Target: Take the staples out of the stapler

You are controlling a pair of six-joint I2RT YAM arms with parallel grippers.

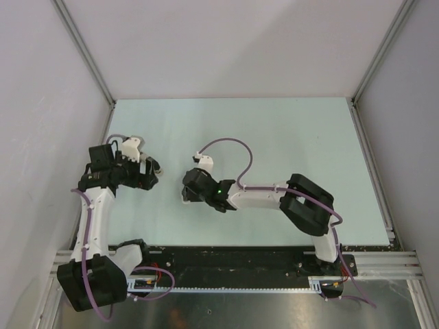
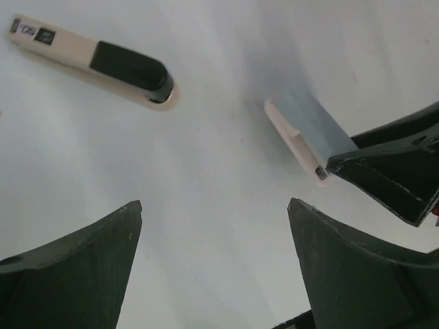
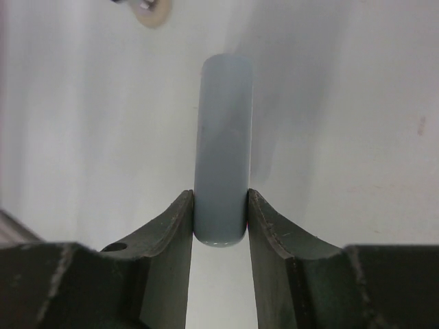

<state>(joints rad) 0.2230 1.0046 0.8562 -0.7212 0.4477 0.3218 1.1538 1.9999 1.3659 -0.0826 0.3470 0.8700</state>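
- My right gripper (image 3: 219, 197) was narrow, clamped on the stapler (image 3: 223, 130) and pinching its near end from both sides.
- The stapler's long axis ran straight out from those fingers, with its blue-grey face toward the wrist camera and its free end toward my left arm.
- My left gripper (image 2: 214, 205) stood wide and held nothing. The stapler lay ahead and to its right, near but apart.
- I saw no staples and judged them to be inside.
- The left arm was free, so I judged the next pull would fall to it.
- A cream-and-black piece (image 2: 103, 62) lay further off.
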